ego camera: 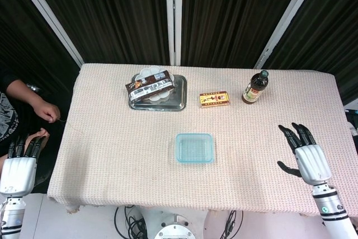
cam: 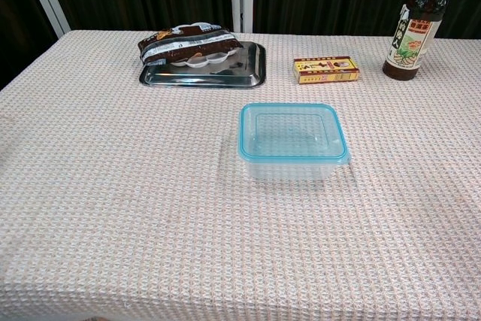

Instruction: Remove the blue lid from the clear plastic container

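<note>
Both hands hold nothing, fingers spread: our right hand (ego camera: 307, 158) hovers over the table's 4 o'clock edge, our left hand (ego camera: 19, 166) off its 8 o'clock corner. At the table's centre sits the clear plastic container (cam: 293, 162), apparently empty, blue lid (cam: 292, 132) on. We should brace its wall with one hand and peel a lid corner up. At 11 o'clock, a metal tray (cam: 248, 71) carries a snack packet (cam: 184, 43).

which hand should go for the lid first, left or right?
Right, probably. The right hand is open above the table's near right corner, facing the blue lid. The left hand hangs off the table's left edge, farther from the container.
</note>
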Controlling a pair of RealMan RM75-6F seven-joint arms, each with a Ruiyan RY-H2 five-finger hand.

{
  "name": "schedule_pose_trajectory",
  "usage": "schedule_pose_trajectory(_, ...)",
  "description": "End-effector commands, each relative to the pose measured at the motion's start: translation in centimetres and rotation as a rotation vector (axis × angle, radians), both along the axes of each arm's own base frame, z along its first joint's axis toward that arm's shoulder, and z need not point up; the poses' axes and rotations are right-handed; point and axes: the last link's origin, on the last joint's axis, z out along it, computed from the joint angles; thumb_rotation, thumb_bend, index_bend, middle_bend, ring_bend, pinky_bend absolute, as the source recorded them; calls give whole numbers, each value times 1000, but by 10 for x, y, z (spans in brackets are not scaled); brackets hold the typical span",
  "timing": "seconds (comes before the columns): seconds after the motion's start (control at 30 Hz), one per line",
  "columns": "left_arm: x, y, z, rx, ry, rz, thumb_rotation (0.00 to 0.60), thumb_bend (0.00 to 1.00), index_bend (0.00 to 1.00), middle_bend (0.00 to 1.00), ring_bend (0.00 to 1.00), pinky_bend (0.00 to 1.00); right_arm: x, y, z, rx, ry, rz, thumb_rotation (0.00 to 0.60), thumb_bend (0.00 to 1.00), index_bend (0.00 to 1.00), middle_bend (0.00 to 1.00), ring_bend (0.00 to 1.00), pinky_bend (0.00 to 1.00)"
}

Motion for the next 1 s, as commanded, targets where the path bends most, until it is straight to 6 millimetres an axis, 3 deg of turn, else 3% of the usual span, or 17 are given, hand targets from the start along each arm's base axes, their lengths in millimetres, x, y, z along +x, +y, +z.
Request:
schedule_pose_trajectory(0.03,-1,-2,-2,-21,-16,7,600,0,153,162,42,68,6,-9,-17,65,2,22,600,70,30,165,0,66)
schedule_pose_trajectory(0.3,0,2,-9,-58,-46,-6,600,0,153,162,42,68,45,-45,-81,241,-43,159,600,72,31,149,0,58)
schedule_pose_trajectory(0.53,-3,2,-8,-70,-58,3,600,0,153,162,42,69,75,-74,-134,316,15,246,600,73,1,23,0,0)
schedule_pose_trajectory(0.77,-6,2,-8,-74,-65,7,600,0,153,162,42,70,95,-86,-163,322,5,286,600,59,0,0,0,0)
schedule_pose_trajectory(1.0,8,20,-12,-134,-33,-61,600,0,153,162,42,69,138,-94,-195,345,-44,379,600,44,0,0,0,0)
